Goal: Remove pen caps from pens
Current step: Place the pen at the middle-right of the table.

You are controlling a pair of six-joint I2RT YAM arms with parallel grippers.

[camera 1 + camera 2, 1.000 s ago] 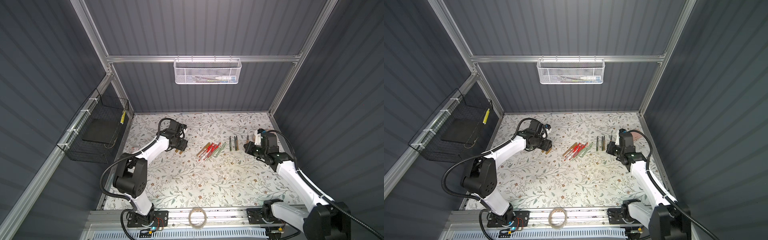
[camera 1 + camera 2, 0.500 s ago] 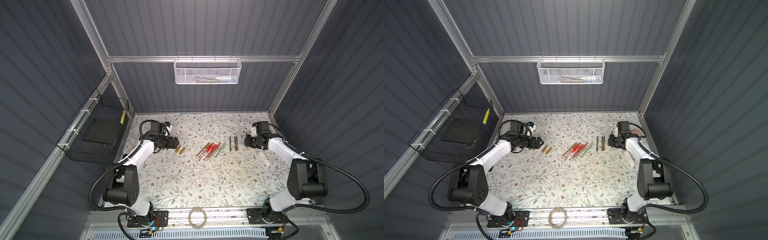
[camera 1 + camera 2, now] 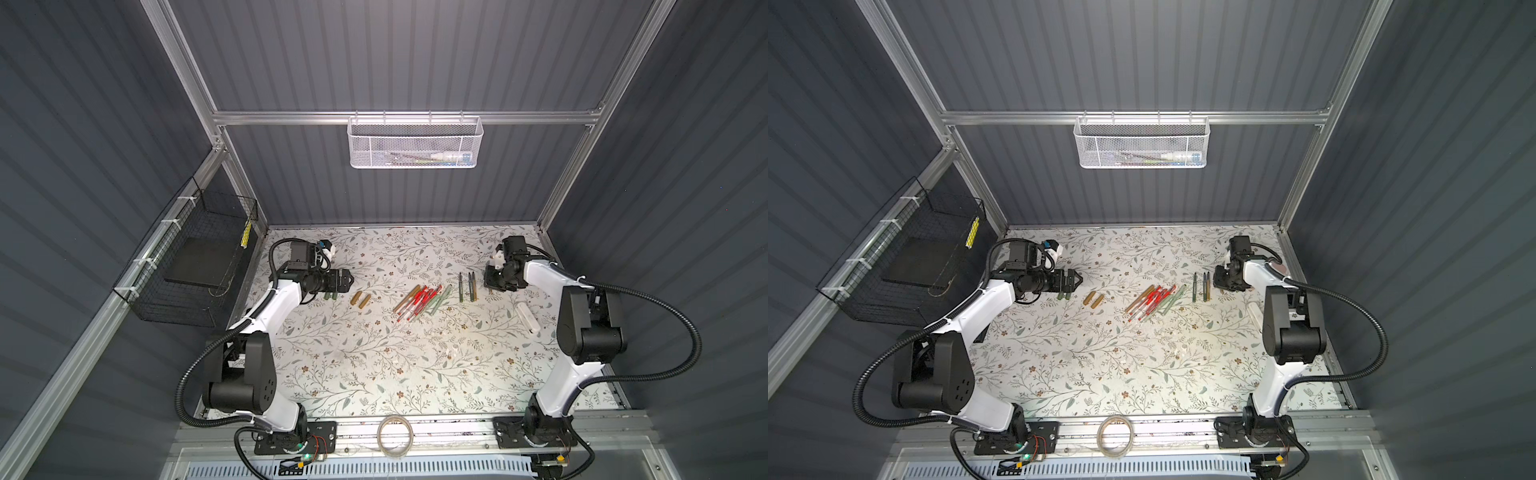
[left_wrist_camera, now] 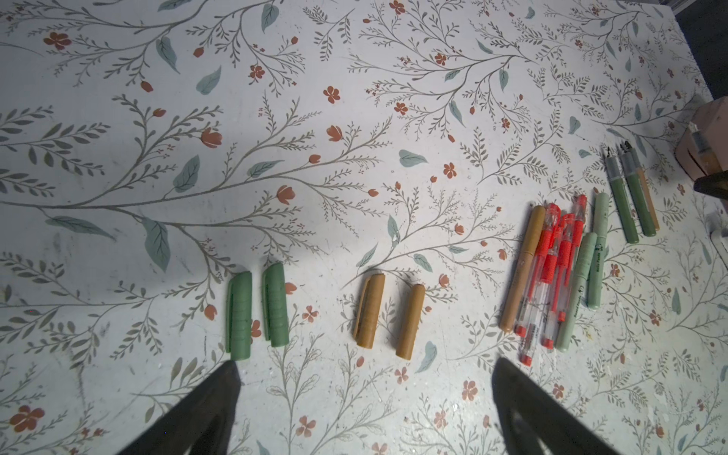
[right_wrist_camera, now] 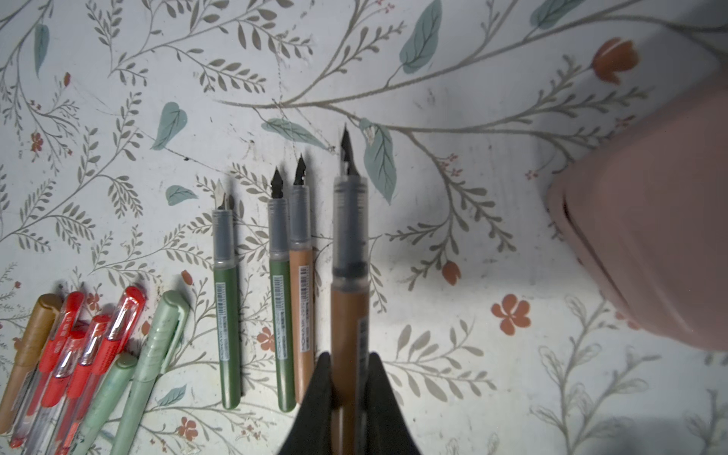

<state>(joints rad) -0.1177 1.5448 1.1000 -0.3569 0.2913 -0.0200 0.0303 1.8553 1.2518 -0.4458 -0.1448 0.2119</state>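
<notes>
My left gripper (image 4: 364,374) stands open well above the table, nothing between its fingers. Ahead of it lie two dark green pen caps (image 4: 240,315) and two golden-brown pen caps (image 4: 409,321), side by side; in a top view the brown pair (image 3: 360,299) sits right of the gripper (image 3: 347,282). A heap of capped pens (image 3: 419,301), red-trimmed, pale green and brown, lies mid-table. My right gripper (image 5: 348,366) is shut on an uncapped golden-brown pen (image 5: 348,275), nib pointing away. Beside it lie three uncapped pens (image 5: 283,315).
A pink case (image 5: 650,216) sits close beside the held pen at the back right. A pale oblong object (image 3: 528,316) lies near the right arm. A black wire basket (image 3: 195,266) hangs on the left wall, and a tape roll (image 3: 395,432) rests on the front rail.
The left gripper has opened and drawn back to the left. The right gripper has shifted slightly towards the back, still holding its pen.
</notes>
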